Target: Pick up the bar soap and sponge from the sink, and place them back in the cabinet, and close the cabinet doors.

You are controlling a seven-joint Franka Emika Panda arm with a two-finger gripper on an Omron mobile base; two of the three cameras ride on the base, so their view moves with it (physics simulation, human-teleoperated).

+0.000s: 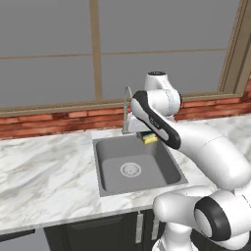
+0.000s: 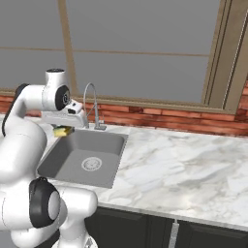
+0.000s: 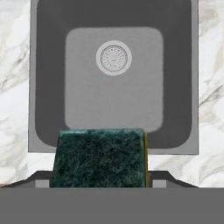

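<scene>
My gripper (image 2: 63, 127) hangs above the front edge of the grey sink (image 1: 104, 169), shut on the sponge (image 1: 149, 138). The sponge (image 2: 63, 131) shows its yellow body under the hand, clear of the basin. In the hand view its dark green scrub face (image 3: 100, 157) fills the space between my fingers, with the sink (image 3: 48, 65) and its round drain (image 3: 113, 57) below. The basin holds nothing else. The bar soap is out of view.
A chrome faucet (image 1: 127, 105) rises at the far side of the sink, well beyond the hand and the sponge. White marble counter (image 2: 184, 160) runs on both sides of the sink, with a brick ledge and a large window behind. Dark lower cabinets (image 2: 203, 237) stand under the counter.
</scene>
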